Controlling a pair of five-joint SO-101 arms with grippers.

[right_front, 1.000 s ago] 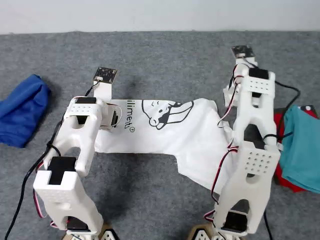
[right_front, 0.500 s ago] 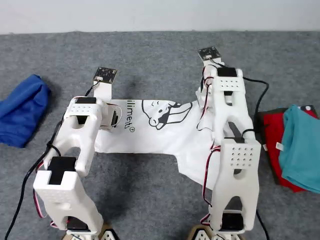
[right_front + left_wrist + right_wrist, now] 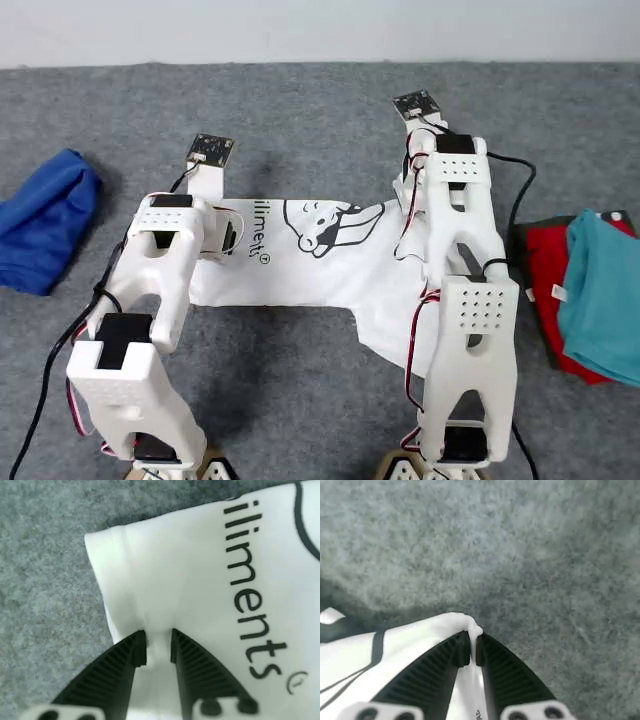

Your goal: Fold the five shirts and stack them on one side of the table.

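Your left gripper (image 3: 158, 649) is clamped on the shirt's (image 3: 320, 270) left end, mid-frame. Your right gripper (image 3: 472, 647) pinches its upper-right edge.

teal shirt (image 3: 602, 290) cropped, red shirt (image 3: 540, 265) half-covered

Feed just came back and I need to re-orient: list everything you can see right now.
white shirt: 1, white with black print, spread at the table's centre between the arms
blue shirt: 1, blue, bunched at the far left
red shirt: 1, red, far right, under the teal shirt
teal shirt: 1, teal, far right, lying on the red shirt
dark item: 1, black, peeking from under the red shirt; cannot tell what it is
table: 1, grey, carpet-like top
left gripper: 1, black, shut on a fold at the white shirt's edge
right gripper: 1, black, shut on the white shirt's edge
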